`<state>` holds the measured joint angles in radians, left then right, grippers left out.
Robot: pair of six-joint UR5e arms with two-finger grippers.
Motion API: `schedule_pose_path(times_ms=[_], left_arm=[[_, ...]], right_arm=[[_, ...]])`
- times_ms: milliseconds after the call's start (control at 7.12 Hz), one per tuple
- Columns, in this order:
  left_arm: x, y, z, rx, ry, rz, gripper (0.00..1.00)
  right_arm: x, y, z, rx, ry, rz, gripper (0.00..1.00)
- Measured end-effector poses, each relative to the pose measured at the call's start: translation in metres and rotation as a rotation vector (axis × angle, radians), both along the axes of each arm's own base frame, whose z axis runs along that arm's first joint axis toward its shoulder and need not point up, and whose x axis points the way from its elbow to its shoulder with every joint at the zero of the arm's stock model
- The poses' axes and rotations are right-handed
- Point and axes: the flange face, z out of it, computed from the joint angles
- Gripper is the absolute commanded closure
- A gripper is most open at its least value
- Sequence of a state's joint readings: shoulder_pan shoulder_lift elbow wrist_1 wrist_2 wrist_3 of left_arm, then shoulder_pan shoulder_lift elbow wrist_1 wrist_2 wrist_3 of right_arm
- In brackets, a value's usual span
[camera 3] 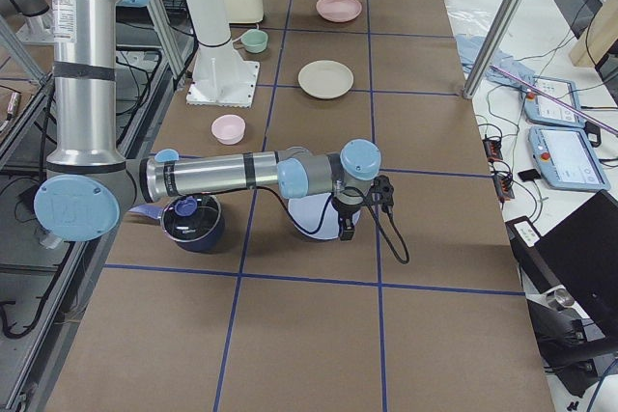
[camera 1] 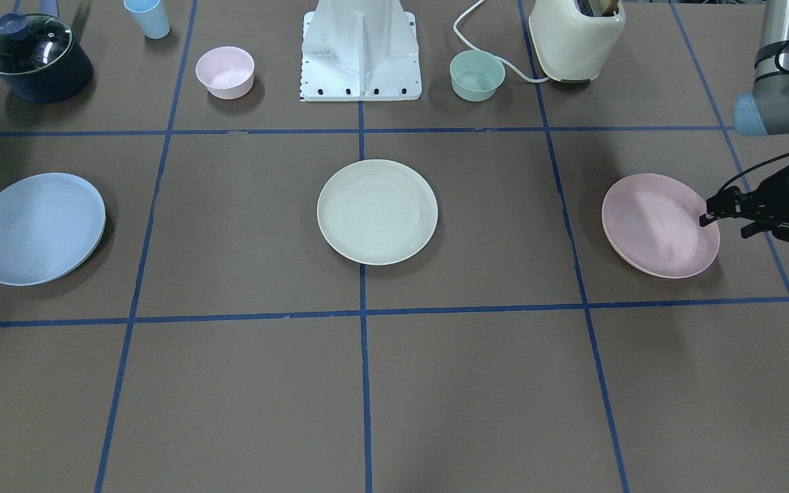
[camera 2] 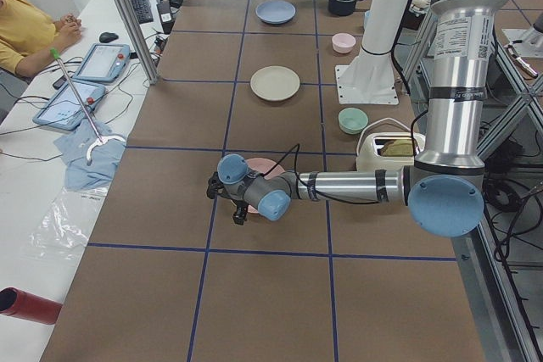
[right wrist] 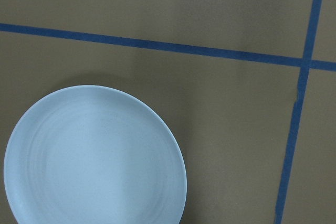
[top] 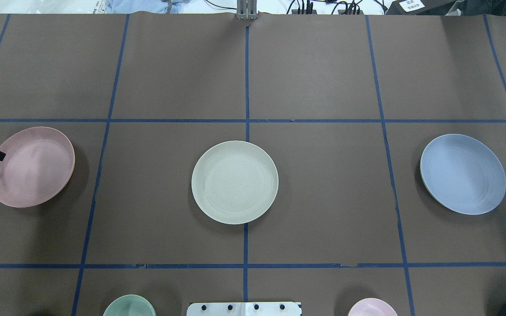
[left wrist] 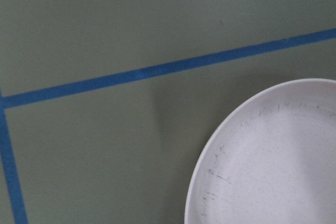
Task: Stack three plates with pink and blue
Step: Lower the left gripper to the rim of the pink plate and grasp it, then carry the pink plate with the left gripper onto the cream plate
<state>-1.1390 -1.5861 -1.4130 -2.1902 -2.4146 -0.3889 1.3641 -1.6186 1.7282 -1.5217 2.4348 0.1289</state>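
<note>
Three plates lie apart in a row on the brown table. The cream-white plate (camera 1: pixel 377 211) is in the middle. The pink plate (camera 1: pixel 660 224) is on my left side, and its edge shows in the left wrist view (left wrist: pixel 268 161). The blue plate (camera 1: pixel 37 228) is on my right side and shows in the right wrist view (right wrist: pixel 94 156). My left gripper (camera 1: pixel 723 222) hovers at the pink plate's outer edge; its fingers look apart and hold nothing. My right gripper (camera 3: pixel 348 227) hangs over the blue plate's (camera 3: pixel 314 211) outer edge; it is open.
Along the robot's side stand a dark lidded pot (camera 1: pixel 35 58), a light blue cup (camera 1: pixel 148 17), a small pink bowl (camera 1: pixel 224 72), a green bowl (camera 1: pixel 477 75) and a cream toaster (camera 1: pixel 576 38) with its cord. The white robot base (camera 1: pixel 360 51) is at the middle.
</note>
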Motion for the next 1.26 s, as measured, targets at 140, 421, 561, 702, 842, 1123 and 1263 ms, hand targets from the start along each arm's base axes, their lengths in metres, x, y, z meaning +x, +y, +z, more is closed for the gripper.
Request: schedule_pose_path(times_ms=[140, 421, 561, 702, 842, 1123, 1263], left_arm=[[0.008, 0.003, 0.002, -0.004, -0.001, 0.015, 0.49], [0.021, 0.008, 0.006, -0.023, -0.006, 0.033, 1.00], [0.022, 0.008, 0.008, -0.048, -0.009, 0.021, 1.00], [0.023, 0.008, 0.008, -0.077, -0.009, 0.003, 1.00], [0.023, 0.006, 0.000, -0.102, 0.004, -0.014, 1.00], [0.028, -0.007, -0.057, -0.122, 0.090, -0.031, 1.00], [0.036, -0.019, -0.110, -0.147, 0.140, -0.071, 1.00]], right_arm=[[0.000, 0.000, 0.001, -0.002, 0.000, 0.000, 0.00], [0.000, 0.000, 0.002, -0.004, -0.002, -0.001, 0.00], [0.000, 0.000, 0.002, -0.004, -0.003, -0.002, 0.00], [-0.001, 0.000, 0.001, -0.003, -0.005, -0.004, 0.00], [-0.002, 0.000, 0.001, -0.002, -0.006, -0.006, 0.00], [-0.003, -0.002, -0.001, 0.003, -0.007, -0.009, 0.00], [-0.005, -0.003, -0.003, 0.008, -0.008, -0.011, 0.00]])
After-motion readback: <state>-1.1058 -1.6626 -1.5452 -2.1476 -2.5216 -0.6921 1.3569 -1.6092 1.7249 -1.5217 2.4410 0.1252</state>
